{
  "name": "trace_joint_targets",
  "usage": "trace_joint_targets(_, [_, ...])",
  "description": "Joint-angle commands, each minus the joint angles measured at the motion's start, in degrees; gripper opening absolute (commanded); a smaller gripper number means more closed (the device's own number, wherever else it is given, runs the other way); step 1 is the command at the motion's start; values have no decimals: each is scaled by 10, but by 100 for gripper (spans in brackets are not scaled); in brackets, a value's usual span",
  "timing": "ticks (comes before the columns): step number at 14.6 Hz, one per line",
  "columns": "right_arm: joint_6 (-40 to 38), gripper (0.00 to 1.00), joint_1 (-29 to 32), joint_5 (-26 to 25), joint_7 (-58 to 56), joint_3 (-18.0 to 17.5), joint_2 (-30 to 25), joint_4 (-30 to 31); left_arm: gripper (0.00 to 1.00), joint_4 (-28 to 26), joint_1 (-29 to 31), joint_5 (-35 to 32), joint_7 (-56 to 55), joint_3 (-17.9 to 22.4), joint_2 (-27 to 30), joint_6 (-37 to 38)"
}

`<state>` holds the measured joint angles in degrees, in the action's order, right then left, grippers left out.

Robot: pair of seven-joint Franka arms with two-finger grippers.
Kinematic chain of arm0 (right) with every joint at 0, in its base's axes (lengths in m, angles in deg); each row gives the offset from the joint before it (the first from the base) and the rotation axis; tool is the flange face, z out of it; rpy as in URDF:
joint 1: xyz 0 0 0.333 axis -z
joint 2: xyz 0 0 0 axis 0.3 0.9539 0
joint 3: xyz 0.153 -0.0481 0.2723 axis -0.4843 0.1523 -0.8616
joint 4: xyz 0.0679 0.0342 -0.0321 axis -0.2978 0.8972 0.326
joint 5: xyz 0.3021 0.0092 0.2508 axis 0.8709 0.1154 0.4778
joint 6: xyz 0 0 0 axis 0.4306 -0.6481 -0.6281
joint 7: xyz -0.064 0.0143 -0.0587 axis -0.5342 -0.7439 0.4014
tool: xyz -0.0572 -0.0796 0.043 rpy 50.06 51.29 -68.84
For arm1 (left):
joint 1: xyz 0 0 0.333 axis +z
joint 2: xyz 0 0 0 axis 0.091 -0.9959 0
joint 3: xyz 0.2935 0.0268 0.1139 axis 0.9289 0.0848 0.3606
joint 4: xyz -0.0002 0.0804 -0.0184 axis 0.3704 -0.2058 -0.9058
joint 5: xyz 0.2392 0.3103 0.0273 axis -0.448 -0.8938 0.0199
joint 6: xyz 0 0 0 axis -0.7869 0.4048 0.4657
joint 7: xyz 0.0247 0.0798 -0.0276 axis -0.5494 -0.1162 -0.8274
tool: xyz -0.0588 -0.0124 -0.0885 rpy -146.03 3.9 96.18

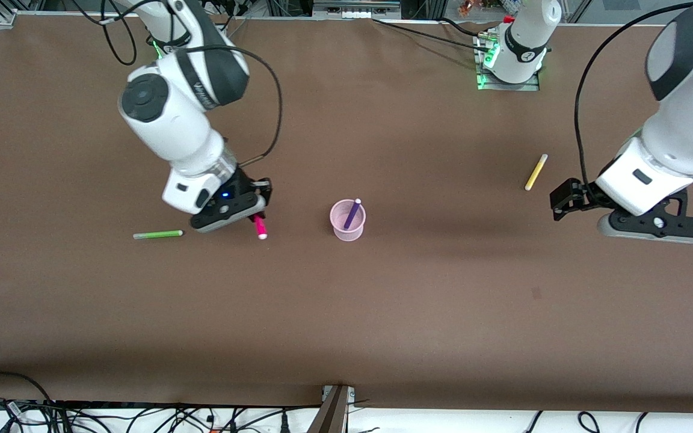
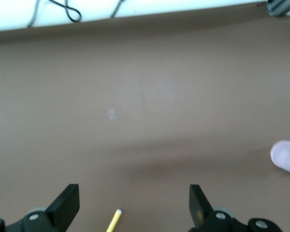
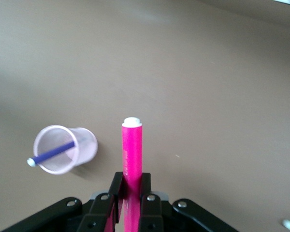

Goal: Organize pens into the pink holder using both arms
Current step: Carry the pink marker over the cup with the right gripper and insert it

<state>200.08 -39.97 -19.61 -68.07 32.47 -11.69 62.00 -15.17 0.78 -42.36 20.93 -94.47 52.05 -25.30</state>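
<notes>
Lying nearest, the green pen point(image 1: 158, 234) waited while the right gripper point(image 1: 257, 211) clenched the magenta pen point(image 1: 260, 228), needing to drop it straight into the pink holder point(image 1: 347, 221) nearby; the left gripper point(image 1: 565, 201) hung open.

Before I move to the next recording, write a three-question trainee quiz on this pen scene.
1. Which pen is the right gripper shut on?
2. True or false: the purple pen stands in the pink holder.
3. The yellow pen lies: A) in the holder B) on the table near the open left gripper C) beside the green pen.

Key: 1. the magenta pen. 2. True. 3. B.
</notes>
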Motion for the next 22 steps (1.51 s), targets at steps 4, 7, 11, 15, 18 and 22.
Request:
trace_joint_targets(4, [159,0,-89,-12,147,5,41,16,100,-214,48,33,26,-9,126,-129])
trace_joint_targets(7, [239,0,-123,-26,172,10,75,23,100,-209,67,57,43,-9,131,-125])
trace_joint_targets(11, [335,0,-147,-51,174,35,122,30,100,-205,88,60,71,-5,135,-105])
trace_joint_targets(15, [395,0,-180,-54,173,73,154,27,100,-184,126,122,120,-4,134,-93])
trace_joint_targets(18, [429,0,-203,-53,173,97,180,24,100,-165,132,133,133,-8,125,-60])
trace_joint_targets(22, [449,0,-234,-53,175,129,199,25,100,-166,130,133,140,-11,122,-58])
